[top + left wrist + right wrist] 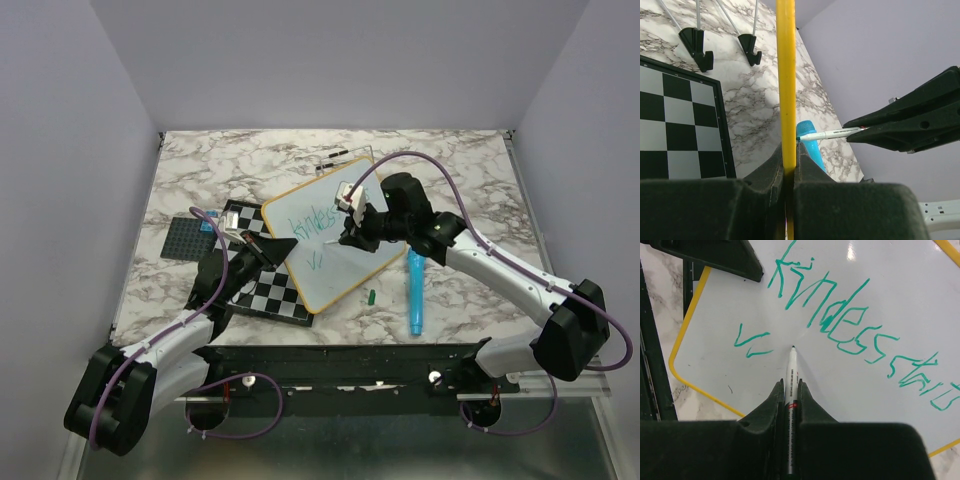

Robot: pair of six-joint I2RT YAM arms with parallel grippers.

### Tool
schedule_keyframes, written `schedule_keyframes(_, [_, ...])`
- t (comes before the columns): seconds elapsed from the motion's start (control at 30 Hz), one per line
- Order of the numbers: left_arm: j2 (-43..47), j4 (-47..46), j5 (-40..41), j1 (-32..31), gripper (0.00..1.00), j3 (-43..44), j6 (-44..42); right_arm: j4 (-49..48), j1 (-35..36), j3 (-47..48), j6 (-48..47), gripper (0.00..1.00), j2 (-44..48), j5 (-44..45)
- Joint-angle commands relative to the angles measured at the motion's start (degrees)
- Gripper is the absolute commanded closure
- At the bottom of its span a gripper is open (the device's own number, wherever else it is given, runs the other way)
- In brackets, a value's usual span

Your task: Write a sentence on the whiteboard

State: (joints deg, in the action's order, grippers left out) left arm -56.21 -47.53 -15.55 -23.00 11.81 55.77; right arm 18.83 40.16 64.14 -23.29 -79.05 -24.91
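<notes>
The whiteboard (318,250) lies slanted in mid-table, its lower left part over the checkered board (262,292). My left gripper (264,244) is shut on its yellow frame (786,75), seen edge-on between the jaws in the left wrist view. My right gripper (790,387) is shut on a white marker (791,369). The marker's tip seems to touch the board just right of a short green "w" stroke (751,343). Above it, the sentence (850,325) reads "kindess starts" in green. The marker (832,133) also shows in the left wrist view.
A blue cylinder (414,295) and a small green cap (369,296) lie right of the board. A dark grey plate (185,238) sits at the left. A clear wire stand (340,160) with black feet (696,45) is behind the board.
</notes>
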Motion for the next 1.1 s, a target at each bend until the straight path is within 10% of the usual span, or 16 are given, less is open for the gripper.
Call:
schedule_keyframes(0.0, [1.01, -9.34, -0.53, -0.37, 1.0, 0.58, 1.18, -2.04, -0.08, 0.55, 1.4, 0.99, 0.48, -1.2])
schedule_keyframes(1.07, [1.27, -9.25, -0.62, -0.37, 1.0, 0.58, 1.27, 1.39, 0.0, -0.51, 0.88, 0.99, -1.46, -5.5])
